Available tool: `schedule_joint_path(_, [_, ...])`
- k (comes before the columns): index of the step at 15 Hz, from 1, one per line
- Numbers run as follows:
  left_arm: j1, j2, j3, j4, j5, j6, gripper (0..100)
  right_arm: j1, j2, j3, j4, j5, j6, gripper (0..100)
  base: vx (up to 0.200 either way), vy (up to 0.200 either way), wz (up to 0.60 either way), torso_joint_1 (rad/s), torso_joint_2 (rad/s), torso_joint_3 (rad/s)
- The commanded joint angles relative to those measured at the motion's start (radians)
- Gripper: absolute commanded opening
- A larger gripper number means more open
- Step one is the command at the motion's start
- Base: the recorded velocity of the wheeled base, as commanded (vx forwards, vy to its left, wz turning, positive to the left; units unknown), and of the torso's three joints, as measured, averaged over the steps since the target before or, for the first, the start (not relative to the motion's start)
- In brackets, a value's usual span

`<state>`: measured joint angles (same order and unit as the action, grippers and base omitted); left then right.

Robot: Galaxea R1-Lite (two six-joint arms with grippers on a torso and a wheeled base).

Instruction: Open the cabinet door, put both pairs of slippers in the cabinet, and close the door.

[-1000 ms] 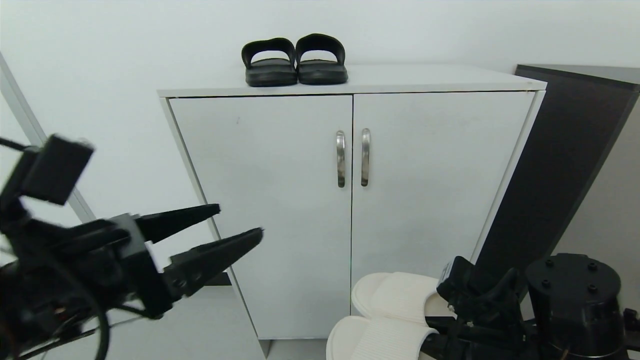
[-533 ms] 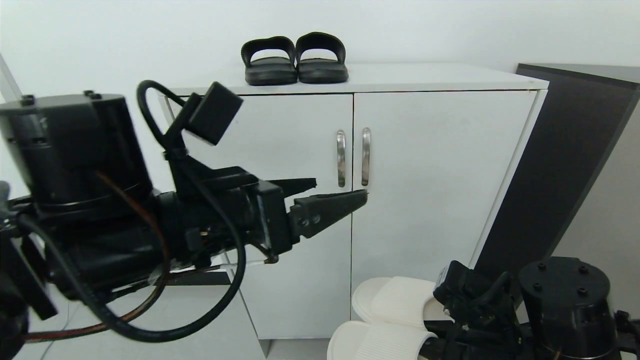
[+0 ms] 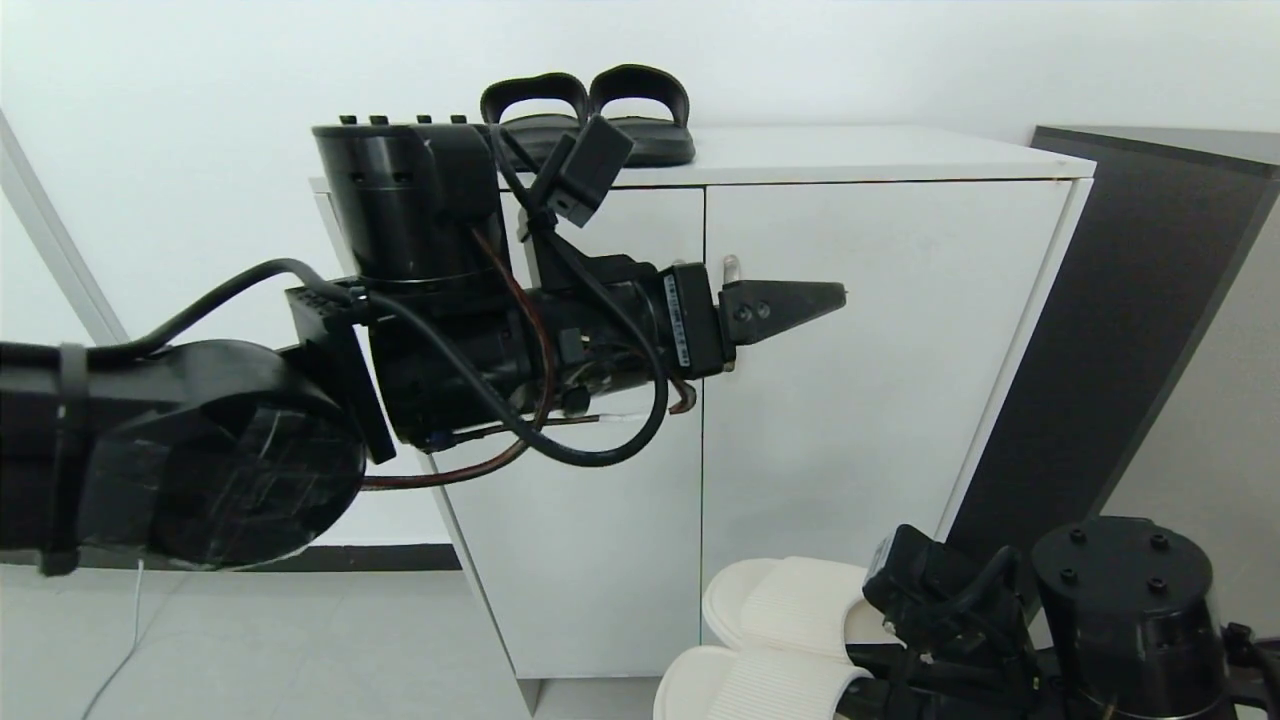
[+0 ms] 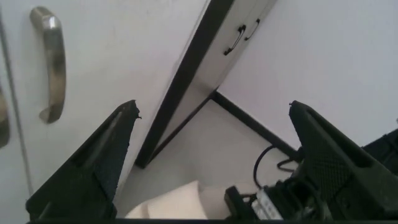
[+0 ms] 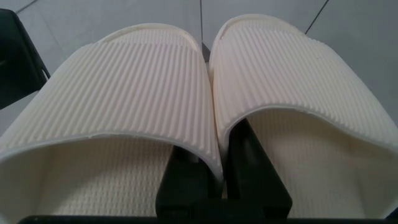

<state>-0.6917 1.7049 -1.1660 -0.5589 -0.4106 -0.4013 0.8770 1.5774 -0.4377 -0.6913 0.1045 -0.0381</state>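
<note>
White wall behind. Cabinet: doors shut. Black slippers on top. White slippers low in front, pinched together in right gripper. Left gripper: jaws wide, beside handles. Risks: a finger may hit the door or slip off a handle; the held pair may block the right door's swing.

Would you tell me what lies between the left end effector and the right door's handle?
Just bare door panel separates the left end effector from the handle, as the left wrist view shows.
</note>
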Motion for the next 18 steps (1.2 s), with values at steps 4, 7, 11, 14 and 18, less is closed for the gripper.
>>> schedule_joint_path(4, [0.038, 0.048, -0.035, 0.016, -0.002, -0.004, 100, 0.0, 0.009, -0.004, -0.001, -0.002, -0.002, 0, 0.0, 0.0, 0.0, 0.0, 0.0, 0.0])
schedule_joint_path(7, [0.038, 0.05, -0.038, 0.031, 0.003, -0.002, 100, 0.0, 0.016, 0.0, -0.008, -0.003, -0.002, 0, 0.0, 0.0, 0.0, 0.0, 0.0, 0.0])
schedule_joint_path(11, [0.038, 0.102, -0.093, 0.033, 0.084, 0.001, 100, 0.0, 0.016, 0.002, -0.01, -0.005, -0.002, 0, 0.0, 0.0, 0.0, 0.0, 0.0, 0.0])
schedule_joint_path(14, [0.041, 0.145, -0.133, 0.036, 0.118, 0.01, 100, 0.0, 0.016, 0.004, -0.01, -0.005, -0.002, 0, 0.0, 0.0, 0.0, 0.0, 0.0, 0.0])
schedule_joint_path(18, [0.05, 0.187, -0.179, 0.039, 0.142, 0.015, 100, 0.0, 0.016, 0.005, -0.01, -0.005, -0.002, 0, 0.0, 0.0, 0.0, 0.0, 0.0, 0.0])
